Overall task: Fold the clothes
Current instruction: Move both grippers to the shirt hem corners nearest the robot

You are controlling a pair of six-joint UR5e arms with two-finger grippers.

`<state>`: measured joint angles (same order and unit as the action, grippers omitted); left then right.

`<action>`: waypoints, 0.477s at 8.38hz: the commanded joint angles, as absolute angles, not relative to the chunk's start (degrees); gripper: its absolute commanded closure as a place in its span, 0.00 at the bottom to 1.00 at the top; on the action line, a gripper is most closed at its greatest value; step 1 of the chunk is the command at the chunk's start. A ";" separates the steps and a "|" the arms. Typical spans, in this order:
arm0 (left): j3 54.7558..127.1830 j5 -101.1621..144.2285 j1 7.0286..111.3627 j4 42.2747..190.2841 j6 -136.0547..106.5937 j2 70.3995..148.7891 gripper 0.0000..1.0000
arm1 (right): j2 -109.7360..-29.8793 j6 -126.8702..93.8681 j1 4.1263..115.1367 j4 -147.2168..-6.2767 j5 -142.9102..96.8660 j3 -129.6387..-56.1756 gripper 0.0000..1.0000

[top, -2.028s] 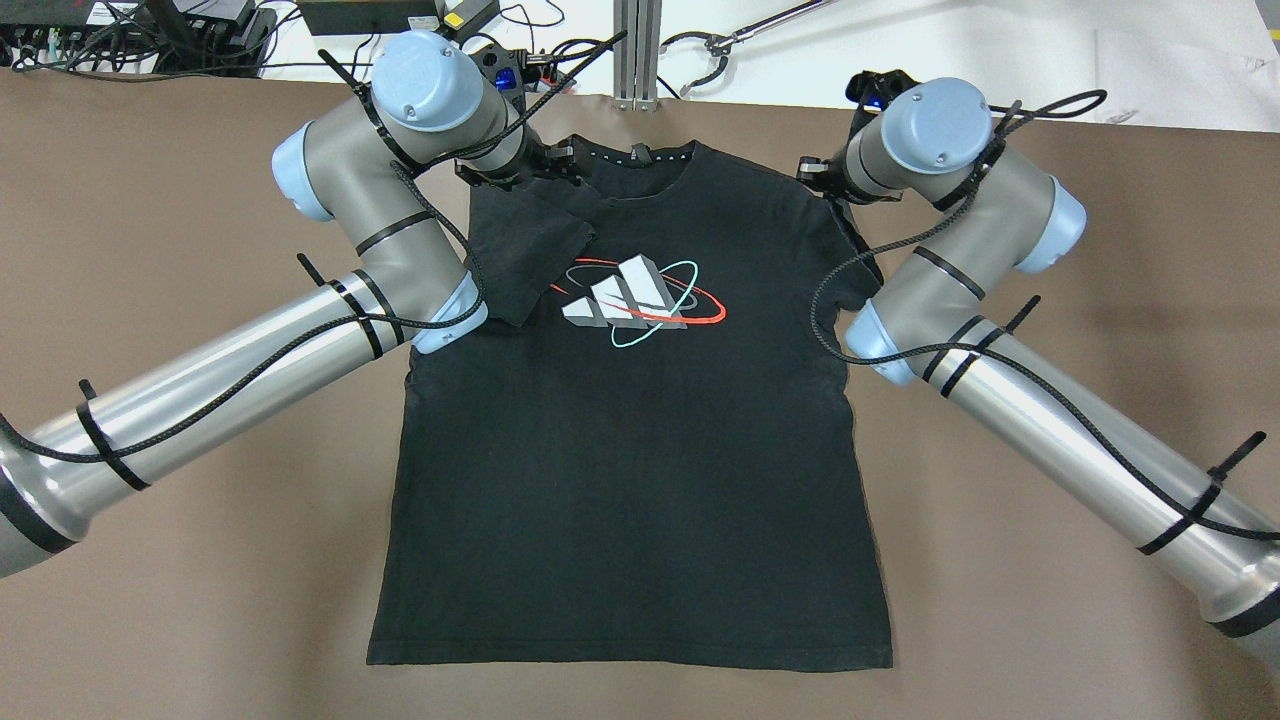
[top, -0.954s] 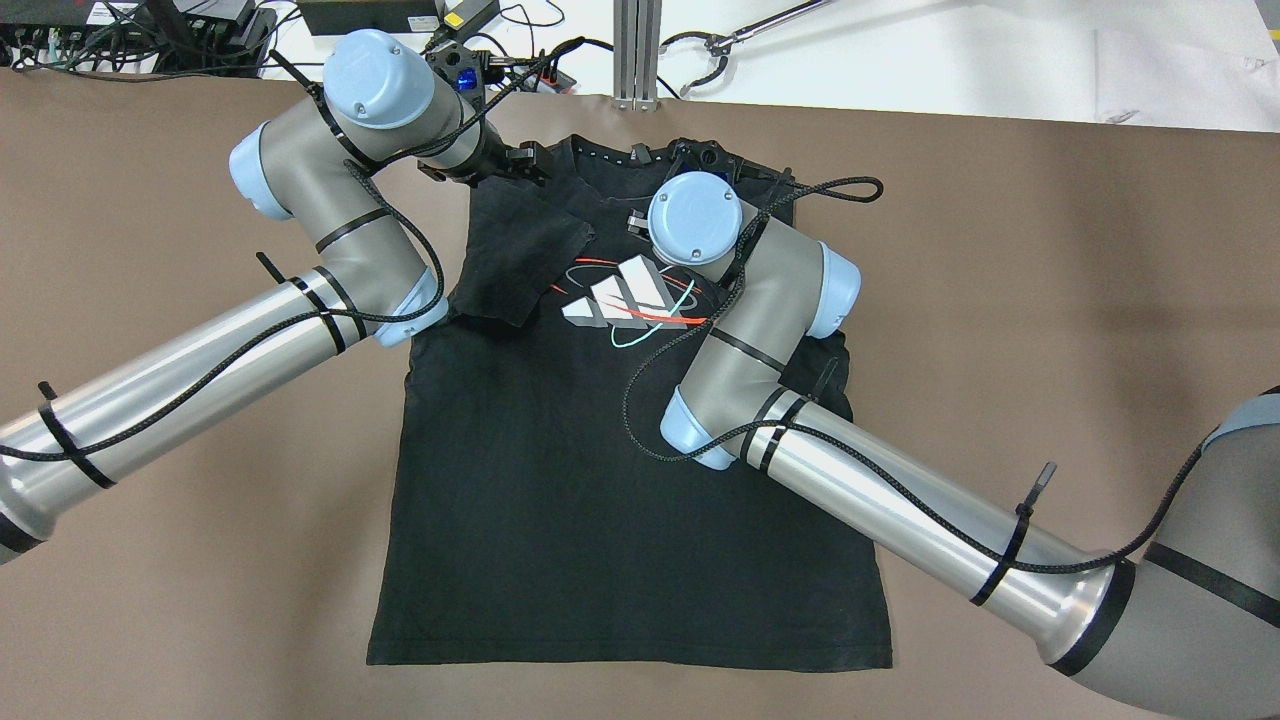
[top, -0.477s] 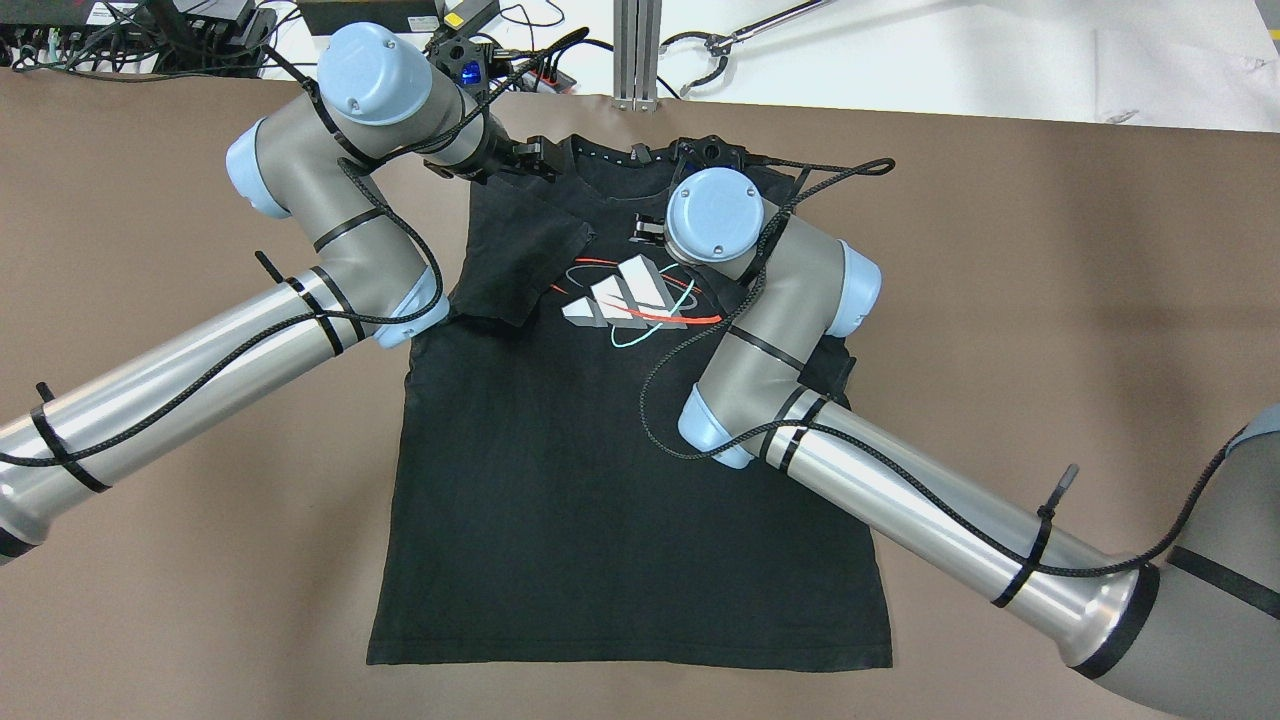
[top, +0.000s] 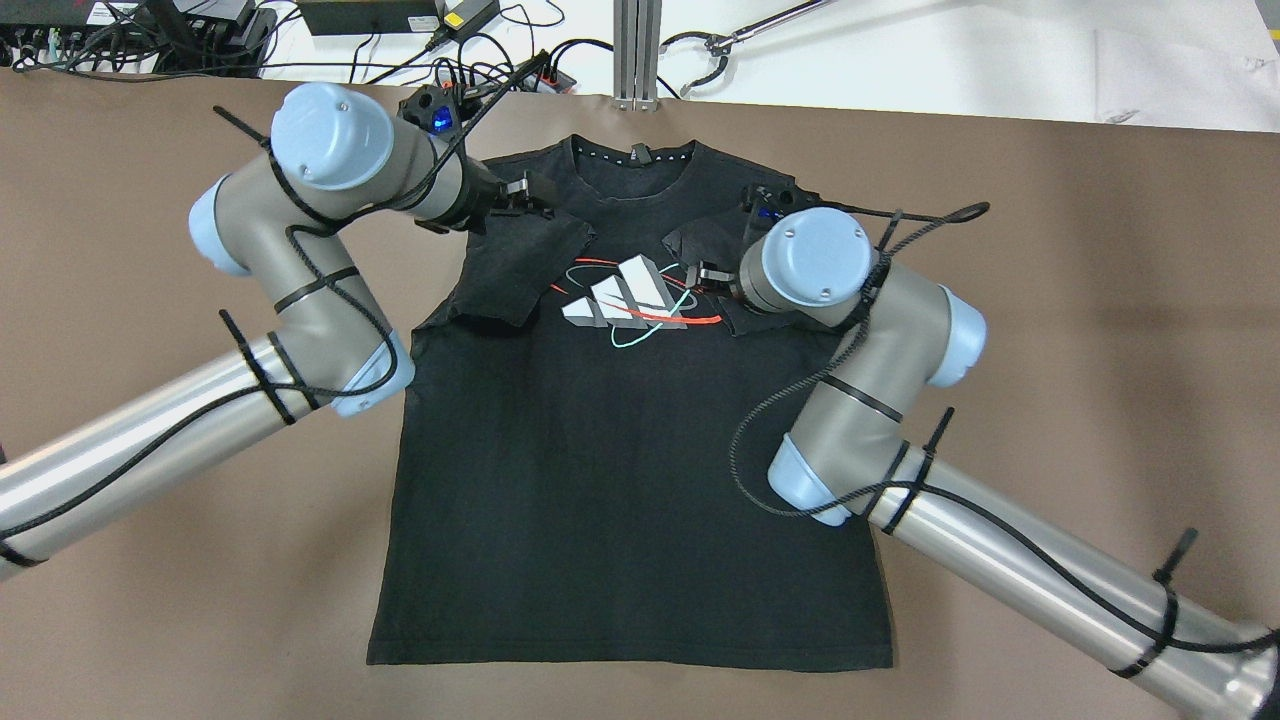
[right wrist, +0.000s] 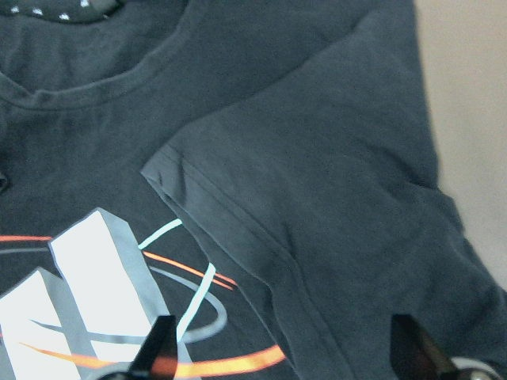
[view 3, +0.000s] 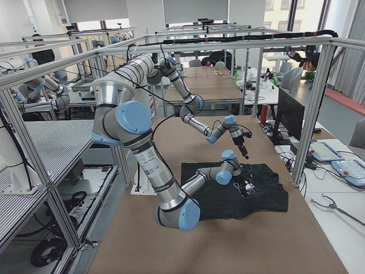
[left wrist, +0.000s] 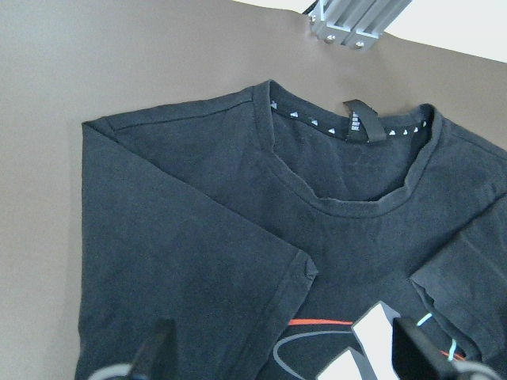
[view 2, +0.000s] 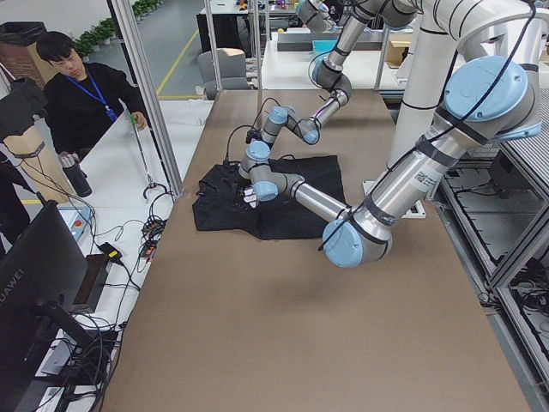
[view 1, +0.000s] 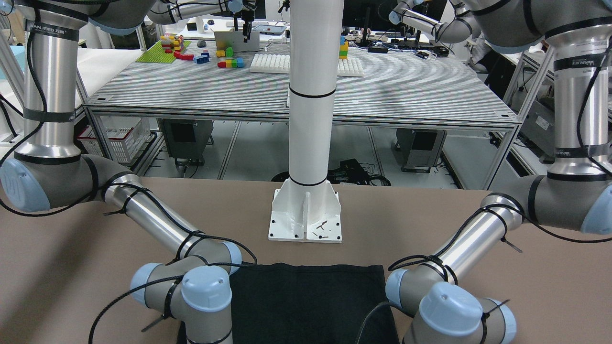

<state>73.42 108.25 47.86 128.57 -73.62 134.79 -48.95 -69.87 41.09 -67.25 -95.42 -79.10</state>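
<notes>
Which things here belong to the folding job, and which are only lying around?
Belong to the job:
black T-shirt, both sleeves folded in
left gripper, open
right gripper, open

Lying about:
cables beyond the table's far edge
aluminium post
white column

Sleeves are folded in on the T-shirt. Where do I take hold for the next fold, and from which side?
Probably the T-shirt at its bottom hem, the left corner and the right corner. The hem lies straight and flat with bare table beside each corner, so the left gripper and right gripper can come in low from the outer sides, one finger under the edge.
</notes>
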 commanded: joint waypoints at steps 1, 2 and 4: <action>89.85 104.36 42.04 128.85 -84.95 121.26 0.05 | -64.10 -77.74 38.78 -68.47 -96.33 -99.24 0.06; 96.35 99.37 37.14 128.85 -87.51 115.81 0.05 | -69.90 -82.83 36.32 -68.38 -96.33 -106.36 0.08; 106.65 94.93 29.83 128.76 -96.46 107.18 0.05 | -80.55 -94.33 32.01 -67.16 -95.37 -116.59 0.08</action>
